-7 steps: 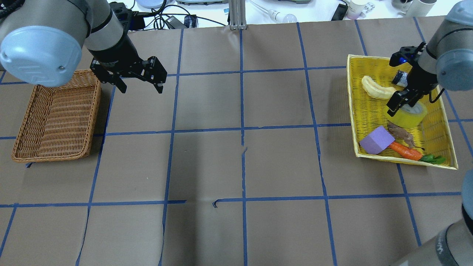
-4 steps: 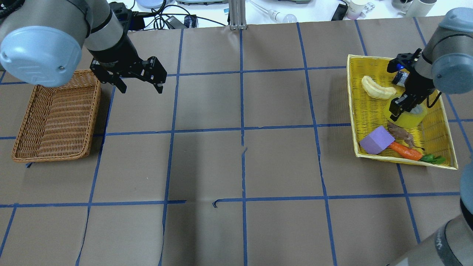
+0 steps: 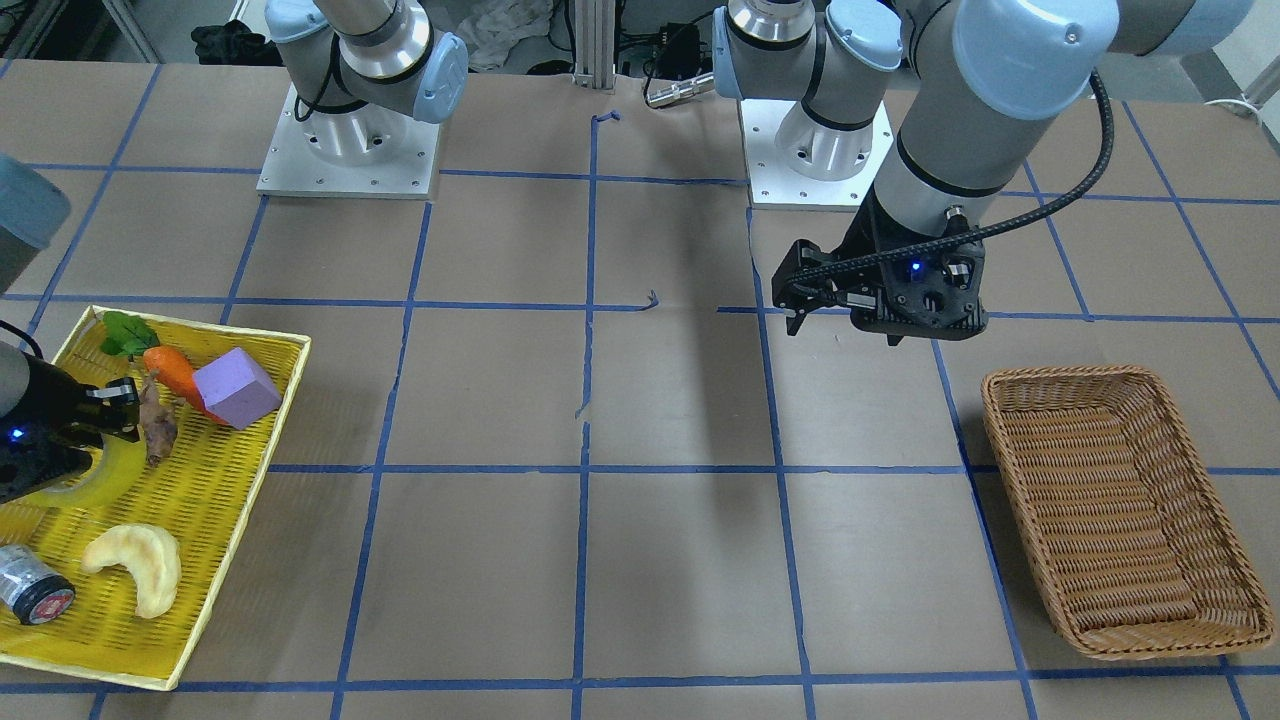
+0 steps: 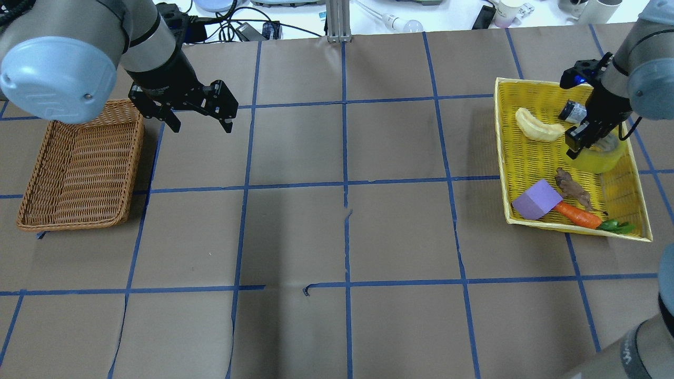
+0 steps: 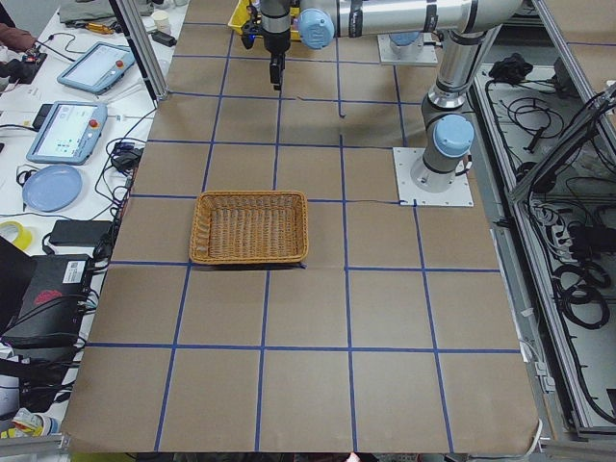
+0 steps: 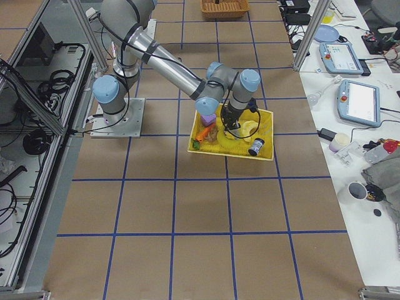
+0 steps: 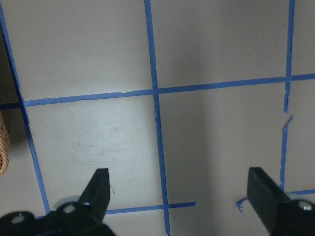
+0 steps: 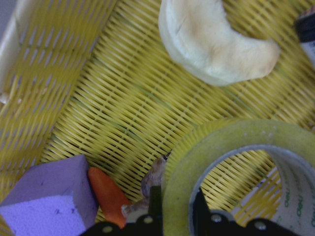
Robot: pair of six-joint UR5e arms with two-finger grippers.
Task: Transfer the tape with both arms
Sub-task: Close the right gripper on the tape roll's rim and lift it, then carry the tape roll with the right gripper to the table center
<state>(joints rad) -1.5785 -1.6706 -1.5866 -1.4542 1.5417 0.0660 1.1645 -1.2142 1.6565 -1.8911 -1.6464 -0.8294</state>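
Note:
The tape [image 4: 600, 160], a translucent yellow roll with a grey-white core, is in the yellow tray [image 4: 503, 158] at the table's right. My right gripper [image 4: 575, 148] is shut on the roll's wall. In the right wrist view one finger [image 8: 155, 201] is outside the tape [image 8: 231, 137] and the other is inside its core. The tape also shows in the front view [image 3: 105, 478], partly hidden by the right gripper [image 3: 70, 465]. My left gripper [image 4: 200, 123] is open and empty, hovering over bare table next to the wicker basket [image 4: 79, 168]. Its fingers [image 7: 98, 189] are spread wide.
The tray also holds a pale banana-shaped piece [image 4: 537, 126], a small dark cylinder [image 4: 573, 111], a brown root-like piece [image 4: 571, 187], a purple block [image 4: 536, 199] and a carrot [image 4: 576, 215]. The wicker basket is empty. Cables and devices lie beyond the table's far edge.
My right gripper has moved right and toward the far side of the tray, and the tape has shifted with it, away from the brown piece. The left arm has not moved.

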